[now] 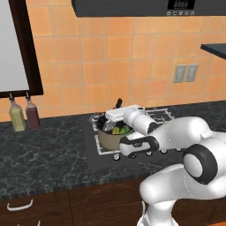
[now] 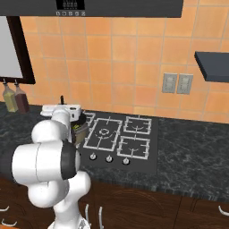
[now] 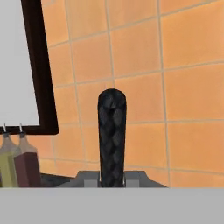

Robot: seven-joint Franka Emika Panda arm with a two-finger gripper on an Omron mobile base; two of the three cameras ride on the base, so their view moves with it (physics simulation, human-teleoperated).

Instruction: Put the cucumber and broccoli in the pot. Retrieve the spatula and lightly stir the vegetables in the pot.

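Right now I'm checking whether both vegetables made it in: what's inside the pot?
Yellow-green and darker green vegetables lie inside the pot. The robot's hand covers much of the opening, so the spatula's head and the pot's bottom are hidden; the black handle rises from the shut gripper.

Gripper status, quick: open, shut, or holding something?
Gripper: jaws shut on the spatula's black handle, which stands up between them, over the pot holding the vegetables.
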